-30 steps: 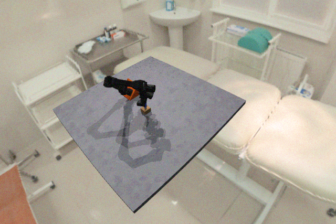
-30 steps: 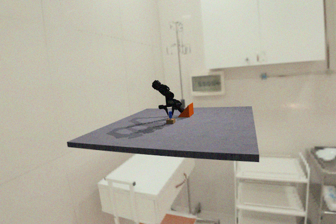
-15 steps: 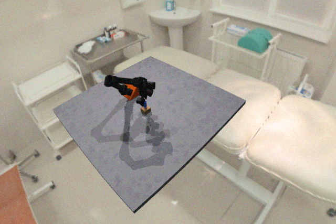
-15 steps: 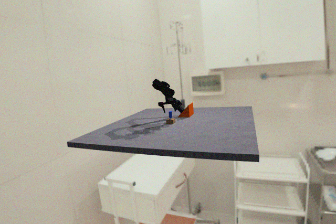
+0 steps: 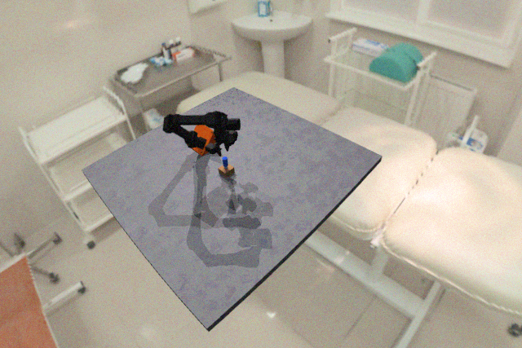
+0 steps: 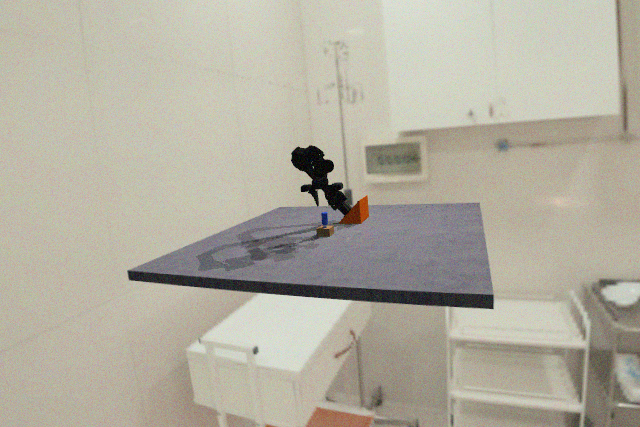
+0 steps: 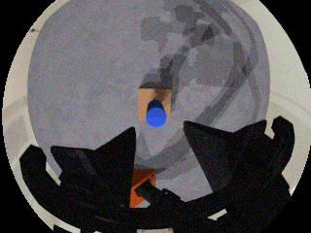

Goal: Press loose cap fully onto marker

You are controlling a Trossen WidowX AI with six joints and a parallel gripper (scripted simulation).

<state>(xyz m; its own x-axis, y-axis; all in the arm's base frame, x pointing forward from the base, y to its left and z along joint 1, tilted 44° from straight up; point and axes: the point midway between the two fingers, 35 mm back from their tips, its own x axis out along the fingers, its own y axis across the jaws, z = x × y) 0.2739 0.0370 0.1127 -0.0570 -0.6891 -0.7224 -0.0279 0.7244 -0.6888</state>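
The gripper (image 7: 159,149) is seen with its jaws parted about halfway and nothing between them; no contact with any object is visible. In the wrist view the two dark fingers are spread to either side, and the blue cap (image 7: 155,116) is seen beyond their tips, clear of both. The cap is seated on top of the marker, which stands upright in the tan holder block (image 7: 155,104) on the grey-violet table (image 7: 85,65). The marker's body is hidden under the cap from this angle.

In the top view the gripper (image 5: 218,151) is held above and just beside the cap (image 5: 225,161), toward the arm's base; the holder block (image 5: 226,171) is seen below the cap. The arm's folded links and its shadow on the table (image 5: 294,175) are shown only here in full.

In the exterior view a side profile is given: the cap (image 6: 324,217) is seen standing straight over the block (image 6: 325,230), with the gripper (image 6: 314,199) raised above it and apart from it. Finger spacing cannot be judged from this view. An orange wedge (image 6: 357,212) at the arm's foot is shown most plainly here; in the wrist view only a small orange patch is caught between the fingers
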